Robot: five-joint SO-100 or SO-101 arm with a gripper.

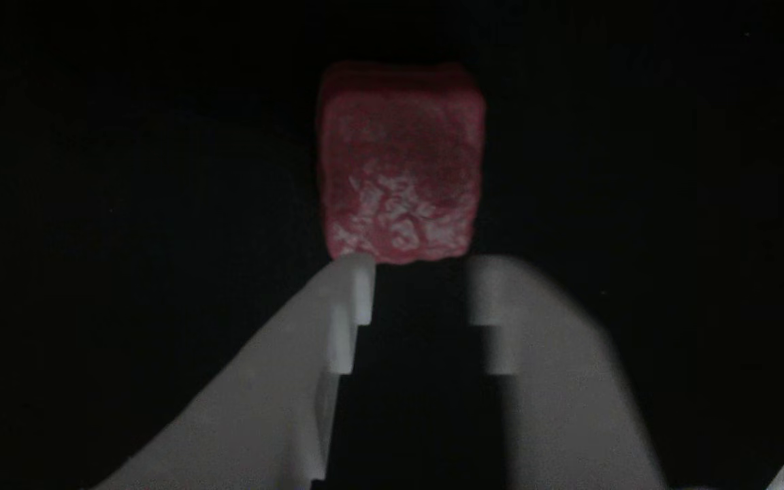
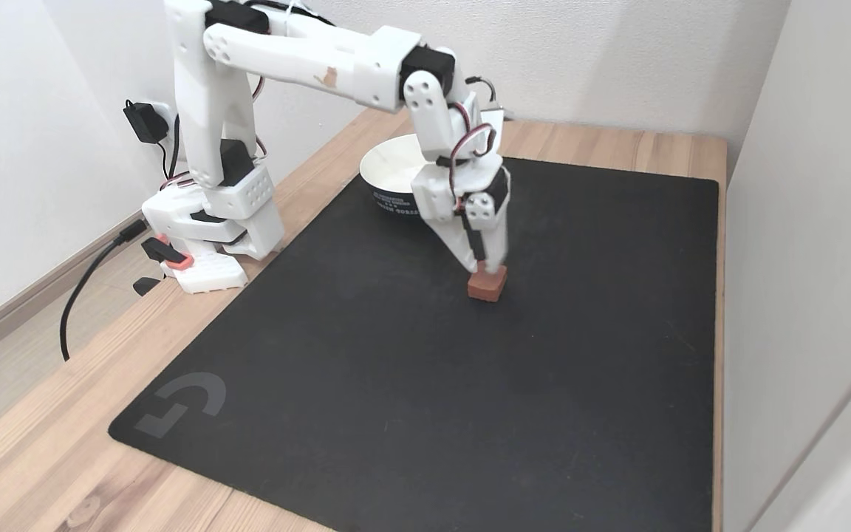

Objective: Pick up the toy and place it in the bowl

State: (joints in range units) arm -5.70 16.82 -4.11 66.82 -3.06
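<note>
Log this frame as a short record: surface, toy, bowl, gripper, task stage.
surface: black mat on a wooden table
toy: dark-red cube resting on the mat
bowl: white bowl behind the arm, nothing seen inside
gripper: gripper pointing down just above the toy, fingertips parted in the other view
task stage: toy not yet grasped

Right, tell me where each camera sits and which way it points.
Other view: rides near the gripper, looking along its white fingers at the toy on the dark mat.
Fixed view: stands high off the table's front corner, looking down at the whole white arm, base to gripper, the black mat and the bowl.
Shared: toy and gripper.
</note>
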